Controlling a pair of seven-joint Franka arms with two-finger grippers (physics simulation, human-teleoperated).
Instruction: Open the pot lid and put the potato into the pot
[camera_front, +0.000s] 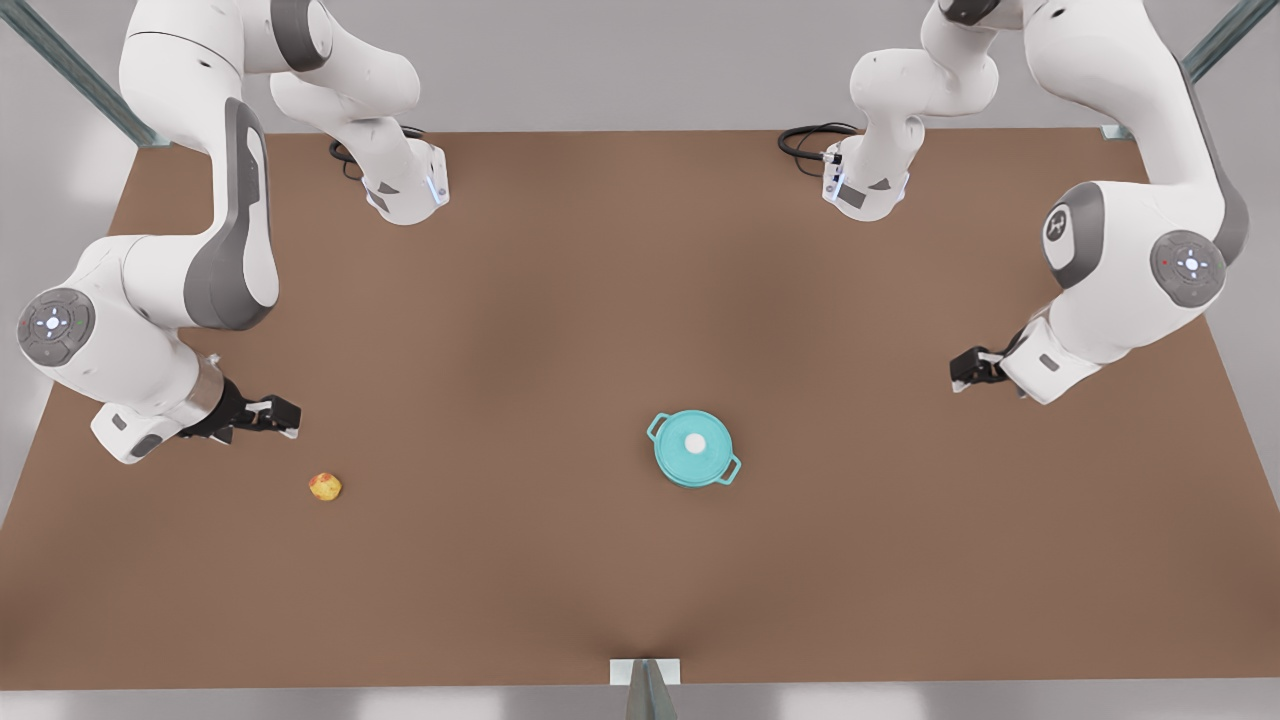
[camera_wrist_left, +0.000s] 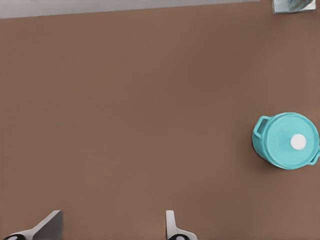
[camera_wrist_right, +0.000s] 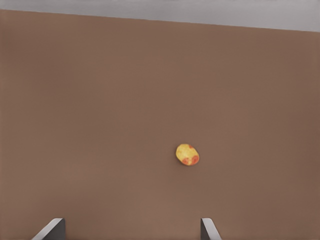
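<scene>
1 pot (camera_front: 696, 450), 1 lid (camera_front: 692, 445), 1 potato (camera_front: 325, 487)

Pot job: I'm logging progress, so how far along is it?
Nothing done: the lid sits on the pot, and the potato lies on the table. Nothing in hand: right gripper near the potato, left gripper on the pot's side, jaws open. Left: lift lid, load potato.

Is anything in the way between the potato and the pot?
The table between the potato and the pot is bare. But the pot lid sits closed on the pot, so it blocks the opening.
</scene>
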